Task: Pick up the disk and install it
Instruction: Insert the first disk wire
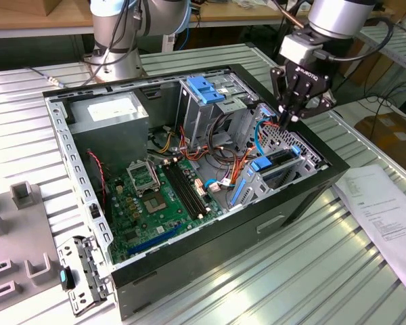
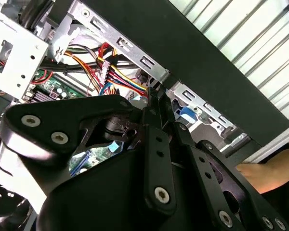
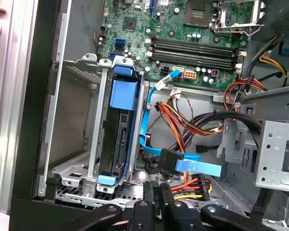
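While gripper [image 1: 292, 116] hovers above, fingers nearly together, seemingly pinching something thin, disk [image 3: 119, 144] apparently sits seated inside computer case [image 1: 189, 271] bay.

A: What's the disk [image 3: 121, 144] made of?
B: Dark metal w/ shiny blue plastic edges. It sits in a dull grey metal bay [image 3: 94, 125].
A: And the end effector [image 1: 288, 116]?
B: Matt black metal, smooth, w/ shiny screws.
A: The table [image 1: 338, 271]?
B: Ribbed silver metal, a bit shiny. White paper [image 1: 386, 217] on it looks matt.
A: Green board [image 1: 155, 196]?
B: Glossy, bumpy w/ small parts.
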Controlling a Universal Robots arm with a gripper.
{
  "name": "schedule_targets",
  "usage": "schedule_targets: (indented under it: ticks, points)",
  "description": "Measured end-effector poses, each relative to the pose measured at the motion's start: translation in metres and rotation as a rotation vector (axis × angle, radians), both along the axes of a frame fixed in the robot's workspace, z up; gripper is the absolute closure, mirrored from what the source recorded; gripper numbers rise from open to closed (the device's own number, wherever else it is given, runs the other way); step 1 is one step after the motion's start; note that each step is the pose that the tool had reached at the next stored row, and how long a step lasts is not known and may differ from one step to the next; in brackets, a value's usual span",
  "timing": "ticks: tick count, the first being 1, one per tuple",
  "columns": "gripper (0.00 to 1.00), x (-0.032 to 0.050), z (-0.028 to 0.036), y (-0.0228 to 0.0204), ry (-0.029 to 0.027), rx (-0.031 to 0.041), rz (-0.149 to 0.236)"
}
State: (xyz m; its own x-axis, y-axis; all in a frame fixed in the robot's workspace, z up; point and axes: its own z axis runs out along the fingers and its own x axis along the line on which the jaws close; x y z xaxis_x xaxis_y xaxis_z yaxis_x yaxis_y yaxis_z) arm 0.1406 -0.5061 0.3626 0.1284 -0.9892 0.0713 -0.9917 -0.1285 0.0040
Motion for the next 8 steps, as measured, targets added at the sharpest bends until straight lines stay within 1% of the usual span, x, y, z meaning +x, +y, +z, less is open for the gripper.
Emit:
schedule_targets:
  ticks: [2,4,6,8]
  points:
    - [0.82,-0.0003,0.0004,0.0000,0.0000,0.0003,-0.011]
    - [0.82,-0.0004,0.0006,0.0000,0.0000,0.0001,-0.052]
    - [0.82,-0.0004,0.0006,0.0000,0.0000,-0.0001,-0.076]
    - [0.82,-0.0008,0.0007,-0.0013,0.0001,0.0002,-0.083]
